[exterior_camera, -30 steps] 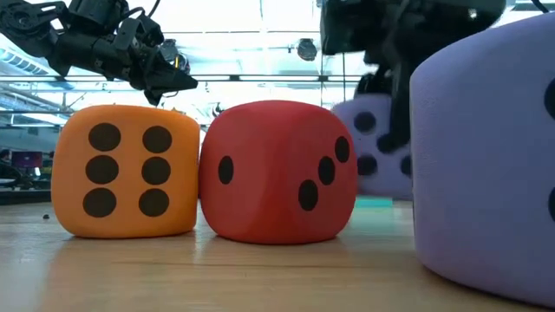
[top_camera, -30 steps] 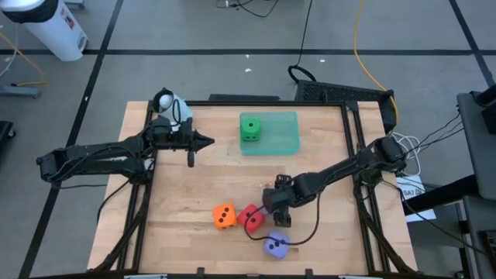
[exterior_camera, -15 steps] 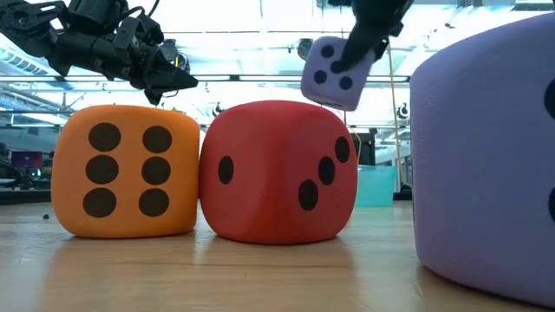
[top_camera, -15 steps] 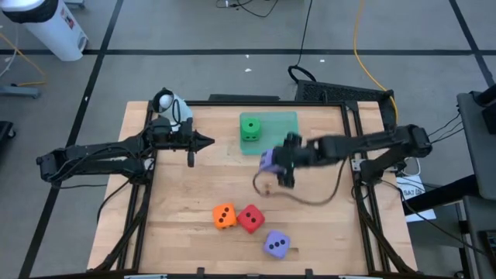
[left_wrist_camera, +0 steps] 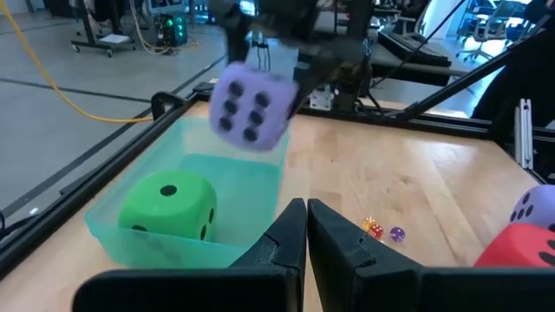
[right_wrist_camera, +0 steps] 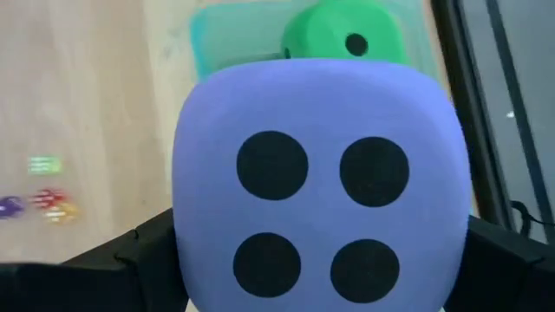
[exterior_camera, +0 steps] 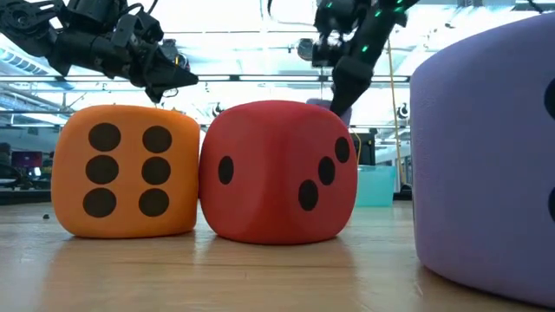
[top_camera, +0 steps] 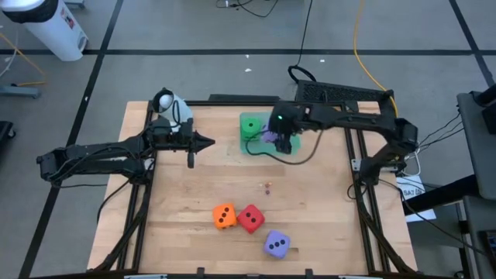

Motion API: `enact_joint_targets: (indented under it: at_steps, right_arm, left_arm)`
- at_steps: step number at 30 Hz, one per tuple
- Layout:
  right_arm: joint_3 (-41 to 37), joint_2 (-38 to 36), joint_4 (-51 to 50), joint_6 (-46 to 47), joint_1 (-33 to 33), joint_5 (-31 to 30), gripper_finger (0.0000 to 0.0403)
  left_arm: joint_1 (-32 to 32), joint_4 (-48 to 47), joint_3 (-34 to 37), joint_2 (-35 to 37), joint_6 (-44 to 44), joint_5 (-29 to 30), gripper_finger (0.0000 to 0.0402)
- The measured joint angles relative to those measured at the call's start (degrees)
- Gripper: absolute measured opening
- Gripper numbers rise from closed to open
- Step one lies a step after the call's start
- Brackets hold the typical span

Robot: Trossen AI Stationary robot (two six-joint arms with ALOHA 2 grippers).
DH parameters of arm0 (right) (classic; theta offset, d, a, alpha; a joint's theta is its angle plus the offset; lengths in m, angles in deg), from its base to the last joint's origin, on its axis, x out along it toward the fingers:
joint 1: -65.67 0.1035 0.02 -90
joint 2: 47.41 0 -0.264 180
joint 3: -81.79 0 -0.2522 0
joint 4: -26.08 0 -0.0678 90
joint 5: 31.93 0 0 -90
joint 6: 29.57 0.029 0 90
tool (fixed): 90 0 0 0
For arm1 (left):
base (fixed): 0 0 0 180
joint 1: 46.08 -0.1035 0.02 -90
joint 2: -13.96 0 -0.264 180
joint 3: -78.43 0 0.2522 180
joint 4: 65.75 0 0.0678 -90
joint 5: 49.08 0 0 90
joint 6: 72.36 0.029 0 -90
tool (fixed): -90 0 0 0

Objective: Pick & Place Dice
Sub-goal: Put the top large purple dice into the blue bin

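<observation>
Carefully, the right gripper (top_camera: 280, 139), pinching a soft purple cube die (left_wrist_camera: 251, 106) at twelve o'clock, needed centring over the translucent green plastic tray (top_camera: 291, 143) beside the green die (top_camera: 249, 125) before letting go; the left gripper (top_camera: 208, 141), pressed together, waited at ten o'clock.

Both arms are matte black and slender-jointed; a loose dark cable (top_camera: 298, 155) trails the right arm (top_camera: 349, 118), green lights glowing near its wrist.

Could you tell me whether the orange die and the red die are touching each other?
Touching. The low view shows the orange die pressed side by side against the red die, no gap between them.
</observation>
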Motion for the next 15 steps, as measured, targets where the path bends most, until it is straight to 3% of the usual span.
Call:
enact_joint_targets:
  at_steps: [9,15]
  right_arm:
    - [9.70,12.93,-4.59,-9.79,-4.10,0.07,0.0350]
    - [11.59,15.27,-5.80,-10.65,-5.88,0.51,0.0350]
  left_arm:
    - [0.00,0.15,0.00,0.00,-0.01,0.00,0.0021]
    - [0.02,0.06,0.00,0.00,-0.04,-0.02,0.0021]
